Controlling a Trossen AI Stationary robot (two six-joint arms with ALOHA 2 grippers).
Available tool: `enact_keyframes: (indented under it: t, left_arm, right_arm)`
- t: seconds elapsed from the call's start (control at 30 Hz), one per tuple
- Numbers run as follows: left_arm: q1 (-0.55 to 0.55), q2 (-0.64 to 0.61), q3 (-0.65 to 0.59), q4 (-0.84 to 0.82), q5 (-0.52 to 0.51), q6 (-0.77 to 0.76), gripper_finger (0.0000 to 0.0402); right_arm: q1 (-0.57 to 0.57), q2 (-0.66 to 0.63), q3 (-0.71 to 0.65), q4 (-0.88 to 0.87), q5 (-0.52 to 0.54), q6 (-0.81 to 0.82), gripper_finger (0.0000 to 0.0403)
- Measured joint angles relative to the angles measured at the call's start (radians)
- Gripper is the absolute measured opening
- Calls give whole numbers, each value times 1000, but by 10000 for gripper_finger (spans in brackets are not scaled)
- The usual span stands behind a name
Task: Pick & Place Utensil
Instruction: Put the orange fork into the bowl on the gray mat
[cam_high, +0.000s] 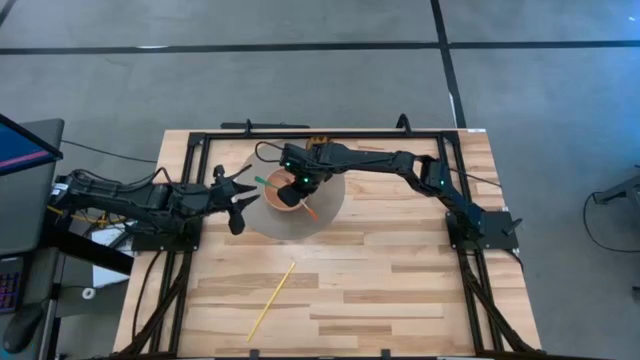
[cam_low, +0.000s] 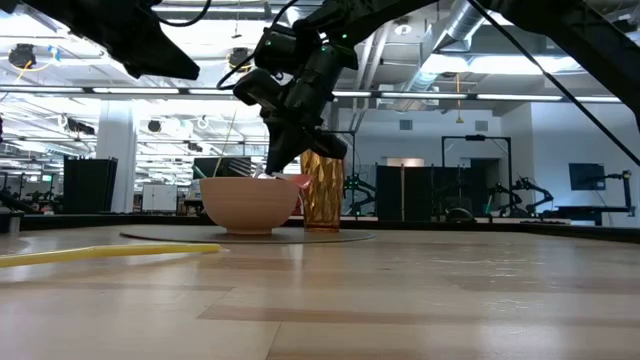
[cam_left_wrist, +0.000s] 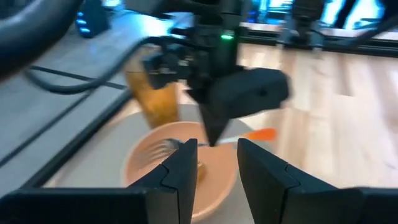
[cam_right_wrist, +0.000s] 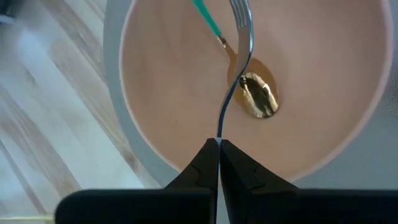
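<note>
The left gripper (cam_high: 240, 203) hovers over the wooden table (cam_high: 400, 270) at its left side, just beside the round grey mat (cam_high: 330, 205), its 2 fingers (cam_left_wrist: 180, 171) spread apart and grasping nothing. In the left wrist view those fingers frame the bowl ahead of them.

Nearer the front edge of the table, well apart from the mat, a yellow chopstick (cam_high: 271, 300) lies flat on the wood; in the low view it shows as a pale yellow bar (cam_low: 110, 254) at the left.

On the mat sits a pinkish-tan bowl (cam_high: 285, 196). Inside it rests a gold spoon (cam_right_wrist: 258, 94) with a green handle (cam_right_wrist: 206, 18) that leans out over the rim toward the back left. An orange-handled utensil (cam_high: 311, 210) pokes out over the bowl's right rim.

The right gripper (cam_high: 300, 185) hangs directly above the bowl, reaching in from the right side of the table. Its fingertips (cam_right_wrist: 208, 163) are clenched on the thin handle of a silver fork (cam_right_wrist: 239, 37), which is held roughly level across the top of the bowl, tines to the left, just above the spoon's gold head.

Behind the bowl, on the back part of the mat, stands a ribbed amber cup (cam_low: 322, 192), upright.
</note>
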Motion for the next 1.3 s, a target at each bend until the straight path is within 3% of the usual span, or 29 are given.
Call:
enact_keyframes:
  t: [0.13,0.37,0.57,0.73,1.0,1.2,1.3]
  left_arm:
    - [0,0,0,7,94,0,116]
    - [-1,0,0,11,131,-18,116]
    - [-1,9,0,16,258,-38,113]
    - [-11,76,0,68,344,-38,96]
    - [-39,220,0,184,352,-37,78]
    - [8,214,0,190,301,-38,83]
    - [21,185,0,194,301,-32,91]
  right_arm:
    - [0,-6,0,1,-1,-17,0]
    - [3,-12,32,3,-6,-44,1]
    - [24,-15,114,0,-79,-50,1]
    - [49,-15,199,-10,-81,-50,1]
    - [71,-16,367,-69,-78,-215,1]
    - [73,-122,358,35,-70,-371,3]
    - [87,-192,358,57,-3,-477,3]
